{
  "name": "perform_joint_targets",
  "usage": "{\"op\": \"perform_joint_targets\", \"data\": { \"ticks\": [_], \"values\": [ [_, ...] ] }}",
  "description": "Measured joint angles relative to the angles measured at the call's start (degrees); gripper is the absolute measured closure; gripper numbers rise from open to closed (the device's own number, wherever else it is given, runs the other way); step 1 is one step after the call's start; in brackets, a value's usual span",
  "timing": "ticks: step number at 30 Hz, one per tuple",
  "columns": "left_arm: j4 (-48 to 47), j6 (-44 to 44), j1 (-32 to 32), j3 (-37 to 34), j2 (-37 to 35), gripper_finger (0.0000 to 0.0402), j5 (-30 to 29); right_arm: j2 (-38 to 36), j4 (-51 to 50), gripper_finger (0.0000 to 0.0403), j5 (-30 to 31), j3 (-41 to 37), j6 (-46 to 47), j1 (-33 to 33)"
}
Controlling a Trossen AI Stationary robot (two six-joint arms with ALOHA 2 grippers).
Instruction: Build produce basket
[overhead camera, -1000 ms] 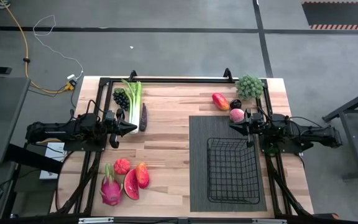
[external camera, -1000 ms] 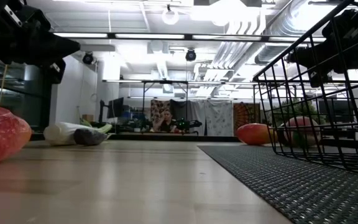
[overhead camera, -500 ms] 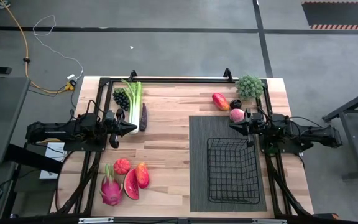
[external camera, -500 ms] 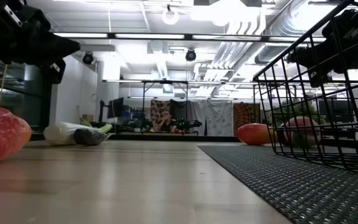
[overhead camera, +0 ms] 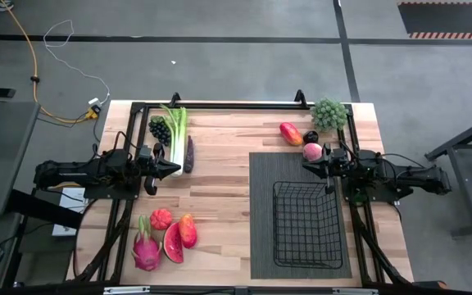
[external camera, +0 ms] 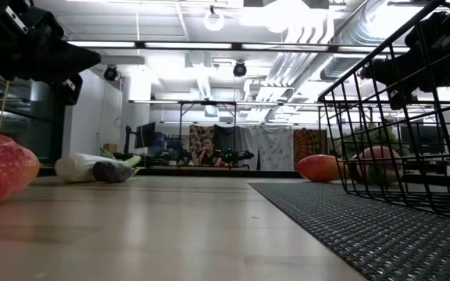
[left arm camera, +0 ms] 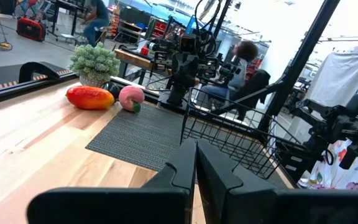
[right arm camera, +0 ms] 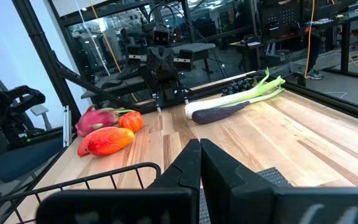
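Right now your left gripper (overhead camera: 173, 167) and right gripper (overhead camera: 308, 166) both hover closed and empty, because the basket (overhead camera: 306, 224) waits empty on the mat (overhead camera: 260, 205) near the table's right edge while the produce (overhead camera: 165, 238) lies scattered outside it.

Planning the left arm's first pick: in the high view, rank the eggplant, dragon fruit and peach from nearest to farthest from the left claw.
From the left claw, shut beside the table's left edge:
1. Eggplant, just beyond its tip, beside the celery.
2. Dragon fruit, at the near-left corner with the other fruit.
3. Peach, far across the table, by the right claw.
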Motion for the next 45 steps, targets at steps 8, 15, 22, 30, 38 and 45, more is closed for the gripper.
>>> {"op": "perform_joint_targets", "data": {
  "ticks": [8,15,22,30,38,45],
  "values": [
    [0.0,0.0,0.0,0.0,0.0,0.0398,0.0,0.0,0.0,0.0402,0.0,0.0,0.0,0.0],
    [0.0,0.0,0.0,0.0,0.0,0.0398,0.0,0.0,0.0,0.0402,0.0,0.0,0.0,0.0],
    [0.0,0.0,0.0,0.0,0.0,0.0398,0.0,0.0,0.0,0.0402,0.0,0.0,0.0,0.0],
    [0.0,0.0,0.0,0.0,0.0,0.0398,0.0,0.0,0.0,0.0402,0.0,0.0,0.0,0.0],
    [0.0,0.0,0.0,0.0,0.0,0.0398,0.0,0.0,0.4,0.0402,0.0,0.0,0.0,0.0],
    [0.0,0.0,0.0,0.0,0.0,0.0398,0.0,0.0,17.9,0.0402,2.2,-0.1,12.8,0.0]
  ]
}}
